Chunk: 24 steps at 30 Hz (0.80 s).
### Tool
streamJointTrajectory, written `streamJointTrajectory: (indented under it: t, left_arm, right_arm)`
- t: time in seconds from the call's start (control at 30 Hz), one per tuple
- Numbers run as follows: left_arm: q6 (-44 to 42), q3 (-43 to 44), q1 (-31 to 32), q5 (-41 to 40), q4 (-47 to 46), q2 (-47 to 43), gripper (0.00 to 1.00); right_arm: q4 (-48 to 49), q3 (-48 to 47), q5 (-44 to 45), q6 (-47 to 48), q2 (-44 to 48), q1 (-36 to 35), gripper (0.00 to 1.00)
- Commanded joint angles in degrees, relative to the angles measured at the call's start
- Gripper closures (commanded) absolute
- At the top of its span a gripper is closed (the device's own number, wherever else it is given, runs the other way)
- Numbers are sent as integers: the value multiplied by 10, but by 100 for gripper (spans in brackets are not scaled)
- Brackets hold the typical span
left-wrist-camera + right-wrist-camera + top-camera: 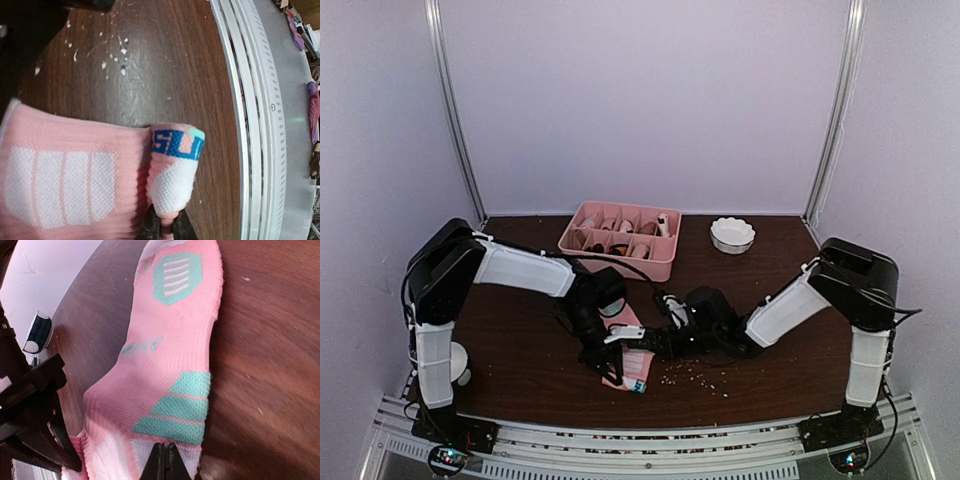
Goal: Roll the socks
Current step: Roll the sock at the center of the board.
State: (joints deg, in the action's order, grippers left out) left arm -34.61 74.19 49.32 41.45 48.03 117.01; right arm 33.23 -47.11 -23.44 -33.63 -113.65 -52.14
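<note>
Rolling barely begun. Left gripper (164,226) pinches the first turned-over end of the pink sock (65,175), lower centre. Right gripper (167,464) is shut over the sock's flat face. Remaining length lies flat, unrolled.

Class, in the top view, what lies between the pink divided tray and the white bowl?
Nothing: the top view shows bare brown table between the tray and the bowl.
</note>
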Motion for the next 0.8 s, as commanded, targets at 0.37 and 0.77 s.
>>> streamJointTrajectory:
  t: [0.37, 0.77]
  left_arm:
    - [20, 115, 46, 42, -51, 108, 92]
    - [66, 141, 53, 70, -55, 163, 92]
  right_arm:
    - [-65, 198, 94, 15, 135, 43, 95]
    - [-197, 267, 247, 103, 434, 42, 0]
